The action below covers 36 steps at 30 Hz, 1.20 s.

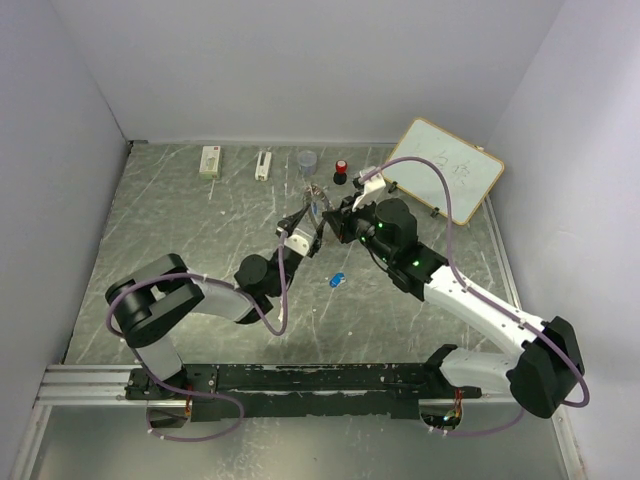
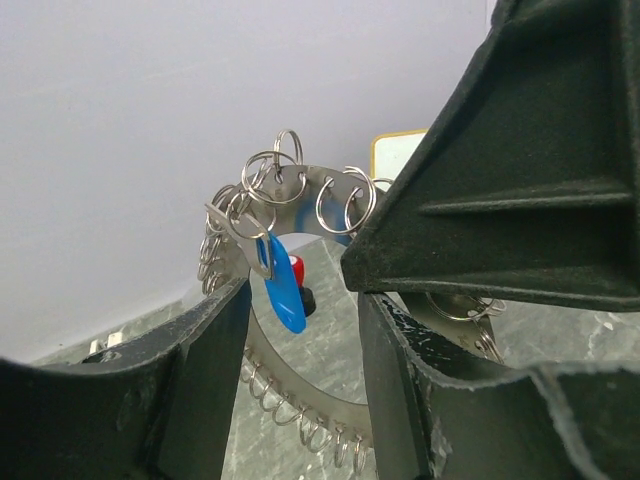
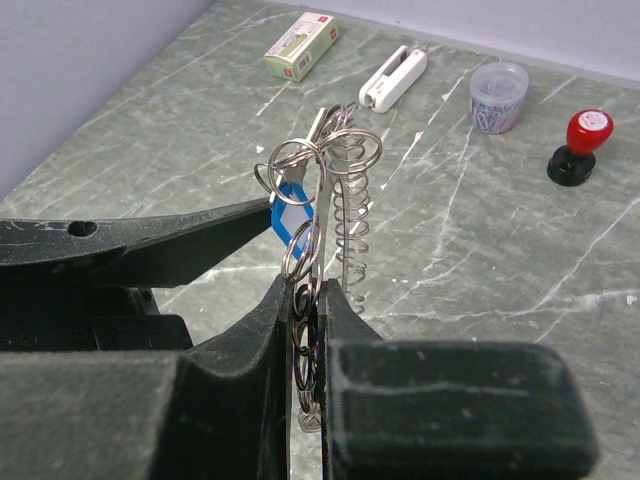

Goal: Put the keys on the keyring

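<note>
The keyring (image 1: 316, 198), a grey metal ring fringed with small wire loops, stands upright above the table between my two grippers. My right gripper (image 3: 313, 290) is shut on its thin edge (image 3: 320, 240). My left gripper (image 2: 303, 290) has the ring's lower arc (image 2: 300, 385) between its fingers, which are still part open. A blue key with a white part (image 3: 292, 217) hangs from a loop on the ring; it also shows in the left wrist view (image 2: 284, 285). The oval all-blue key (image 1: 337, 279) lies loose on the table, in front of both grippers.
Along the far edge stand a red-and-black knob (image 1: 341, 170), a clear small cup (image 1: 307, 160), a white stapler-like piece (image 1: 263, 165) and a white-green box (image 1: 209, 160). A small whiteboard (image 1: 447, 170) lies at the back right. Walls close in three sides.
</note>
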Available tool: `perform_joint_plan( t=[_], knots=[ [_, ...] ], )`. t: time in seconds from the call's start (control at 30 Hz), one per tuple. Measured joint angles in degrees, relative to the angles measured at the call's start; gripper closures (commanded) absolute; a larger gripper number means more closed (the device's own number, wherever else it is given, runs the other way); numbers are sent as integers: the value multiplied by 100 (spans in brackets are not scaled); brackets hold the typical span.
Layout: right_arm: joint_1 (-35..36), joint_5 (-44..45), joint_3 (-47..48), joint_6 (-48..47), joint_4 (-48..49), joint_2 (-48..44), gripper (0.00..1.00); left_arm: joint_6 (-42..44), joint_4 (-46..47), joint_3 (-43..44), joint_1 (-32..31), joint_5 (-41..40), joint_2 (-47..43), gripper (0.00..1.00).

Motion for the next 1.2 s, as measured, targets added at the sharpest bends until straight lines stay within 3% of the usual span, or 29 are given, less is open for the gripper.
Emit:
perform_joint_plan(
  t=[0.27,0.67,1.2],
  knots=[
    [-4,-2,0,17,-26,-153,100,26,0,155,-4,-7,39,45],
    [-4,-26,-7,28,-96,-210,100,413,2,96,-17,125,0,58],
    [-4,-63,-103,28,-173,-308,100,846,17,35,-17,247,-155,59]
  ],
)
